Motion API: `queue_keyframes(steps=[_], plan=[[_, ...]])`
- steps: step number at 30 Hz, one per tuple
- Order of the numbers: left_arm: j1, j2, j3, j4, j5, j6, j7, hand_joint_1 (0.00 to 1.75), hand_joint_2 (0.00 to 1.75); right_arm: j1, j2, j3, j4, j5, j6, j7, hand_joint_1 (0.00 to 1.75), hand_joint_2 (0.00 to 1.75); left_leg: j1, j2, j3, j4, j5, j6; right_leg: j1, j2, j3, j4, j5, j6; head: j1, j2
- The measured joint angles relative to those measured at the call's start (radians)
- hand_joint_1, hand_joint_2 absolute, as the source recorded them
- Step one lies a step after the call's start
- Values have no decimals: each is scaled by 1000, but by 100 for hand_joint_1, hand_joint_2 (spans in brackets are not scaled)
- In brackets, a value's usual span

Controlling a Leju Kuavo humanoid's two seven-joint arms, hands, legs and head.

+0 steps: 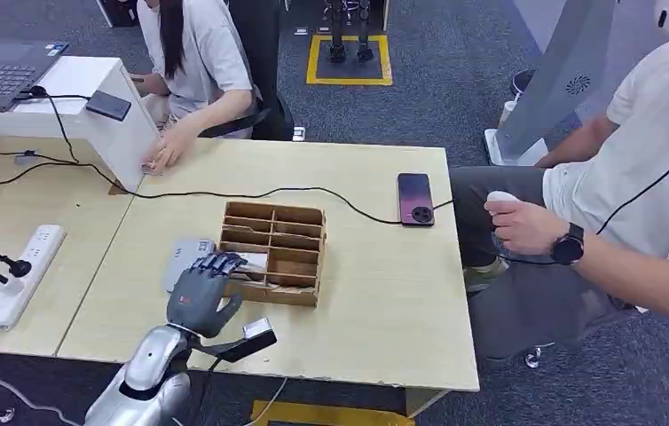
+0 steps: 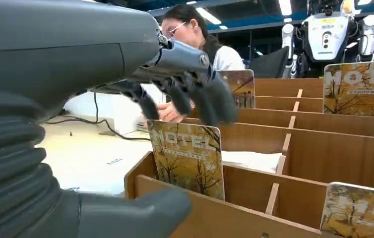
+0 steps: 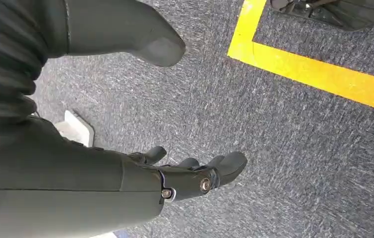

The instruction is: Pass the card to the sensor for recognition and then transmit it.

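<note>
A card [image 2: 187,158] printed "HOTEL" with yellow trees stands upright in the near-left slot of a wooden slotted box [image 1: 273,253]. My left hand [image 1: 200,293] hovers over that corner of the box. In the left wrist view its dark fingers [image 2: 185,91] are spread just above the card's top edge and its thumb [image 2: 135,213] lies on the near side; nothing is gripped. A grey flat sensor [image 1: 184,259] lies on the table just left of the box. My right hand [image 3: 195,173] hangs over the carpet with its fingers apart, holding nothing.
More hotel cards [image 2: 361,89] [image 2: 358,210] stand in other slots. A black cable [image 1: 224,193] runs behind the box to a phone [image 1: 415,199]. A power strip [image 1: 25,271] lies at left. One person sits at the right with a controller, another at the back left.
</note>
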Motion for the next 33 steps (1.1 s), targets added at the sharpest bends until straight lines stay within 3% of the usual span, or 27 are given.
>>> queue_keyframes(steps=[17, 24, 28, 33], plan=[[7, 14, 0, -3, 23, 4, 0, 175, 175, 0, 0, 0, 0, -2, -2, -1, 0, 175, 0, 0, 0, 0, 0, 0, 0, 0, 0, 0, 0, 0, 0, 0], [6, 15, 0, -4, 71, 7, -34, 175, 175, 0, 0, 0, 0, -3, -2, -1, 0, 175, 0, 0, 0, 0, 0, 0, 0, 0, 0, 0, 0, 0, 0, 0], [3, 38, 2, -60, 185, -49, -81, 175, 175, 0, 0, 0, 0, -6, -2, -1, 0, 175, 0, 0, 0, 0, 0, 0, 0, 0, 0, 0, 0, 0, 0, 0], [-83, 140, 27, -236, 338, -194, -105, 175, 175, 1, 0, -1, 0, -7, -1, 5, 0, 175, 1, -1, -1, 0, 2, -1, 2, -1, -1, 1, 1, -1, 0, 0]])
